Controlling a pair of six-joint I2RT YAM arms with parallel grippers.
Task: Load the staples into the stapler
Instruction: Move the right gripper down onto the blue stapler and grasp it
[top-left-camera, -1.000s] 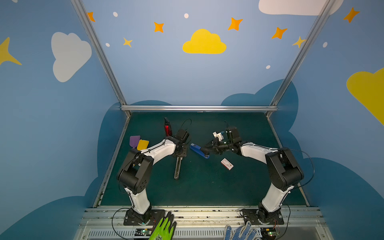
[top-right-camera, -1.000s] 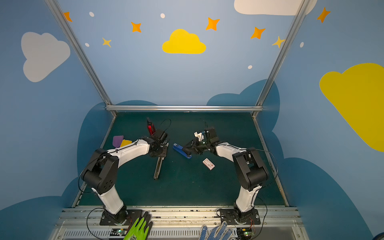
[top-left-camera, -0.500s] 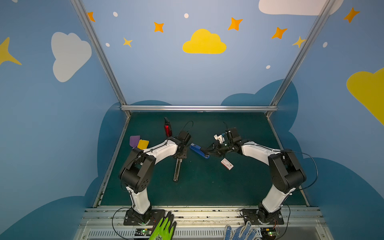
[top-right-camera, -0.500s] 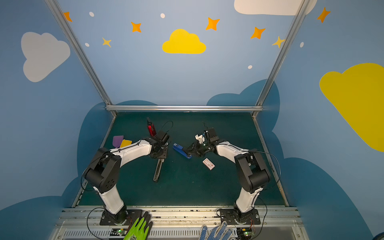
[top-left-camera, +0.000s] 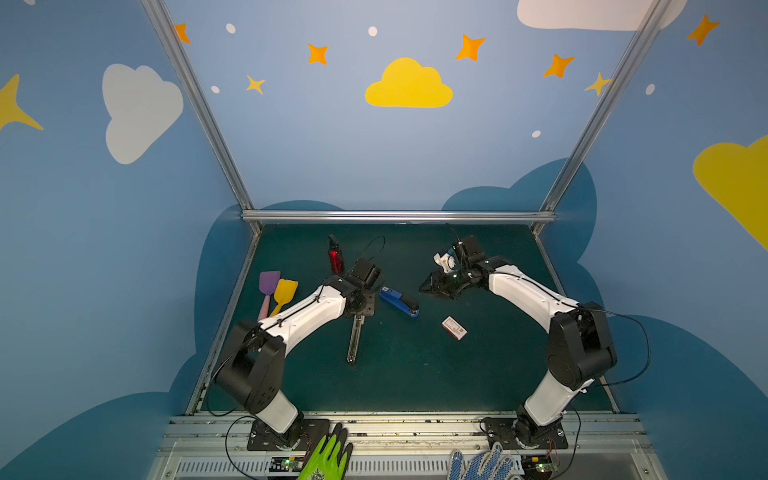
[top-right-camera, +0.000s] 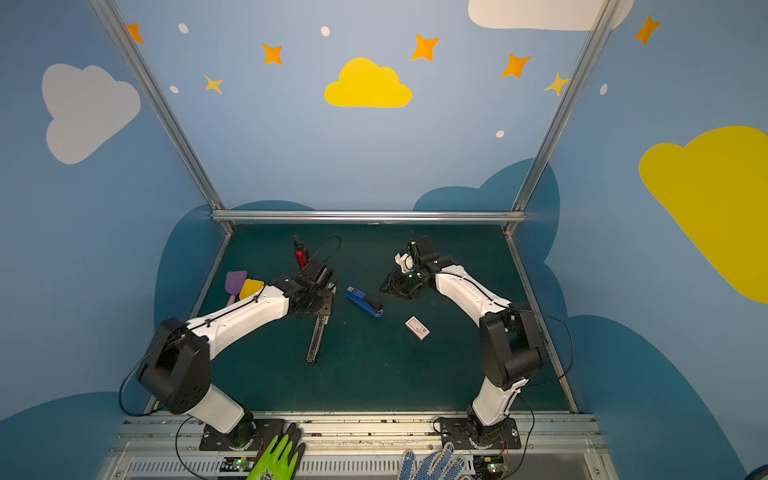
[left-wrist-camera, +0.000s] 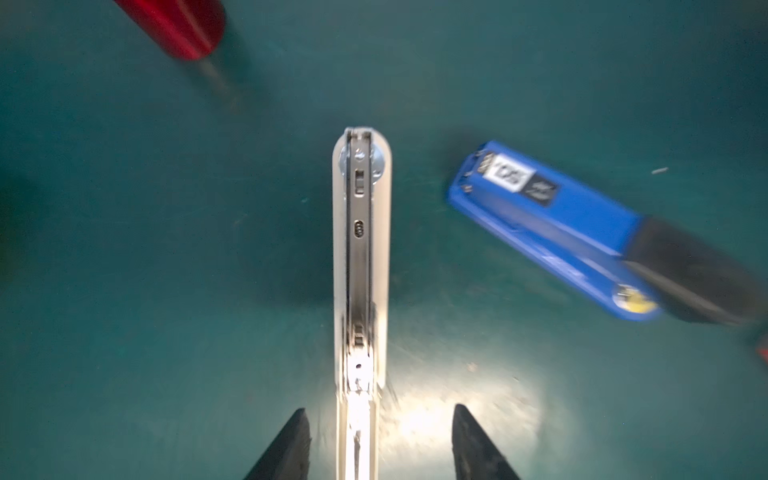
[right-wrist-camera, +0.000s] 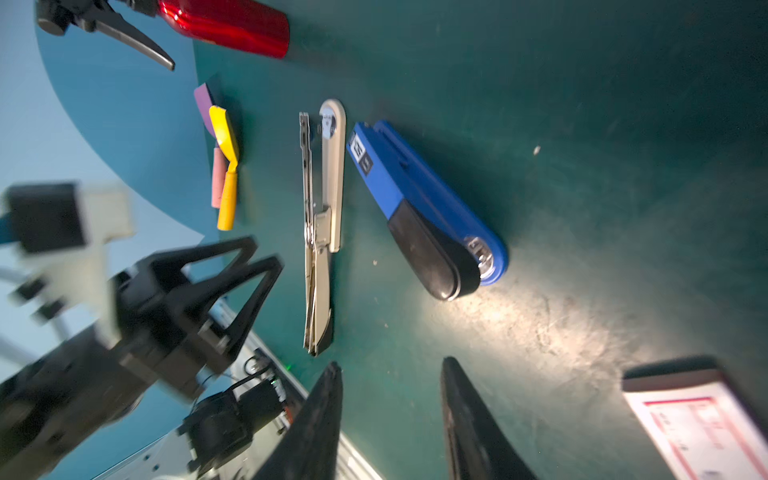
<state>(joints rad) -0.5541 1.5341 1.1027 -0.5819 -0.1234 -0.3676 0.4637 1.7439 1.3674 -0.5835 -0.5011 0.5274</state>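
Right gripper (right-wrist-camera: 390, 365), jaws apart and empty, hovers short of the staple box (top-left-camera: 454, 327), which lies flat toward the worktop's (top-left-camera: 415, 374) front edge from it, long axis skewed to that edge, nearer this arm than the left gripper (left-wrist-camera: 379, 409), parted astride the opened stapler (top-left-camera: 354, 338).

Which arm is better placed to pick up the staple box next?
Right, probably: the right pincer is open, empty and nearer the staple box; the left pincer is open above the opened stapler, farther off.
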